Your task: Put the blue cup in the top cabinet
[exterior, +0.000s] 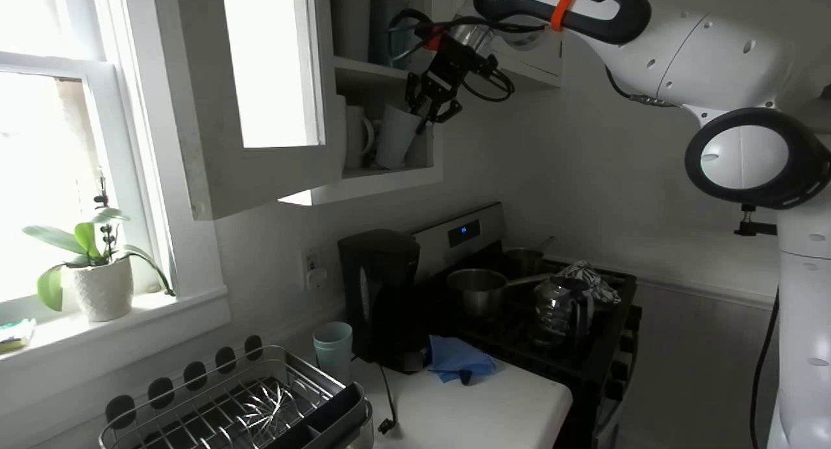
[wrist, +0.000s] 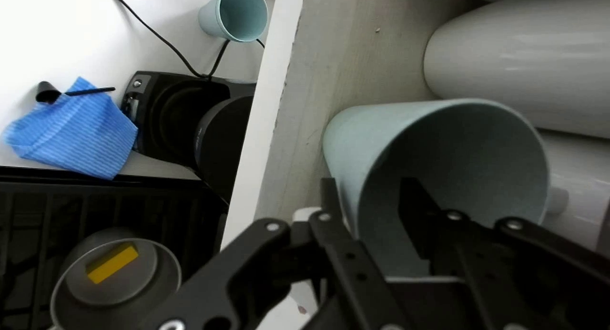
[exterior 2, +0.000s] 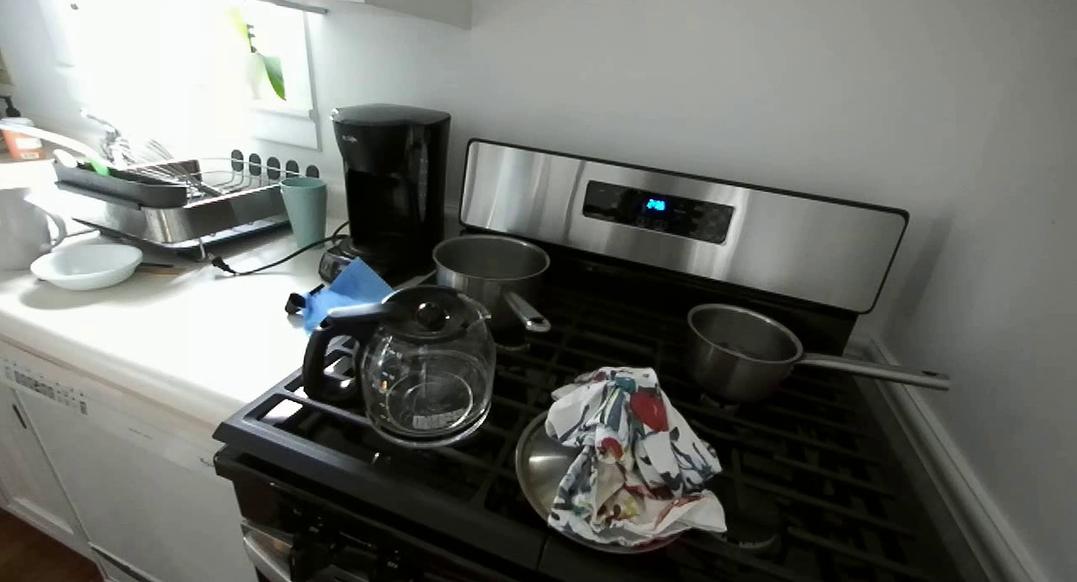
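In the wrist view, the gripper (wrist: 370, 189) has its fingers (wrist: 330, 196) spread apart, one outside the blue cup (wrist: 448, 158) and one inside its mouth, the near left part of the cup's wall between them; whether either touches the wall cannot be told. The cup is on a shelf (wrist: 329, 67), between the shelf's pale edge on the left and white mugs (wrist: 524, 58) on the right. Left of that edge are a counter (wrist: 62, 44) with a teal cup (wrist: 243, 13) and a blue cloth (wrist: 76, 129), a black coffee maker (wrist: 167, 115) and, nearer, a saucepan (wrist: 164, 277) with a yellow block (wrist: 113, 263) inside.

In an exterior view, the robot arm (exterior: 727, 60) stretches from the right to the top cabinet (exterior: 389, 184), the cabinet's door (exterior: 260, 176) swung out to the left. The blue cup, on the lower visible shelf just right of a mug, leans right toward the gripper. A dish rack (exterior: 316, 372) is near left.

In an exterior view, a glass carafe (exterior 2: 429, 372) stands on the near left of the stove (exterior 2: 421, 494), a floral cloth (exterior 2: 631, 456) over a pan (exterior 2: 538, 460) to its right.
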